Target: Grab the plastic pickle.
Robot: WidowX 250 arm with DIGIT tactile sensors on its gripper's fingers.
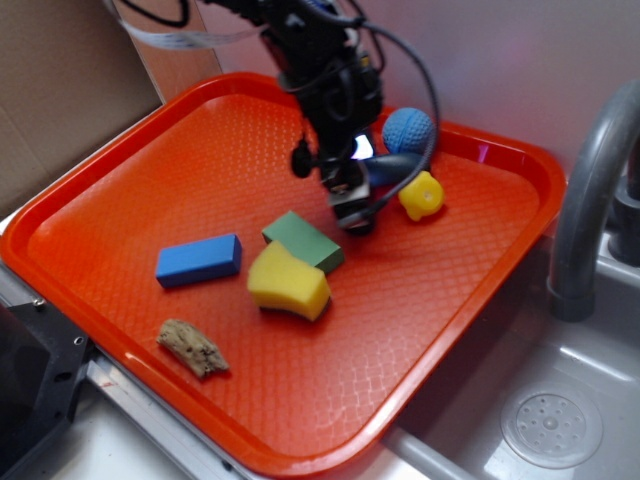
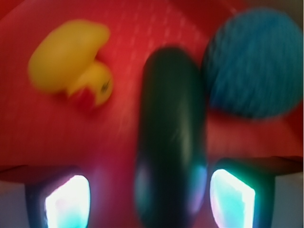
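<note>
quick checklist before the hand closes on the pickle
1. Pickle between the fingers: ok.
2. Hand open: ok.
3. Pickle centred in the gap: not ok, it sits nearer the right finger.
4. Duck clear of the fingers: ok.
5. Ball clear of the pickle: cannot tell, they look close or touching.
6. Hand low enough over the tray: ok.
</note>
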